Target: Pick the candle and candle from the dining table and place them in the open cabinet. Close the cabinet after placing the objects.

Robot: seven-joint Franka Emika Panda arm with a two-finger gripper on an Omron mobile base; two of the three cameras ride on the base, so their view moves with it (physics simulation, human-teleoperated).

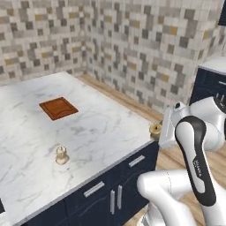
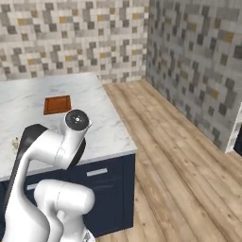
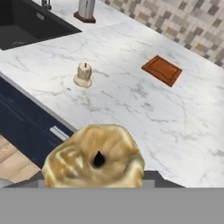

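- Beside the near corner of the dining table (image 1: 101,128), the gripper (image 3: 94,186) is holding the golden-tan candle (image 3: 94,162), with its jaws spread wide around it.
- Seen from the hand view, that candle is sitting at 6 o'clock with its dark wick facing the camera.
- From the left base view, the same candle (image 1: 155,129) is showing at about 3 o'clock, just beside the white arm, over the table's edge.
- At 12 o'clock from the held candle in the hand view, the pale cream candle (image 3: 83,74) is standing upright on the marble, well apart from it.
- At 1 o'clock, a brown cutting board (image 3: 162,70) is lying flat on the tabletop.
- At 11 o'clock, a dark sink (image 3: 26,24) is sitting sunk into the marble.
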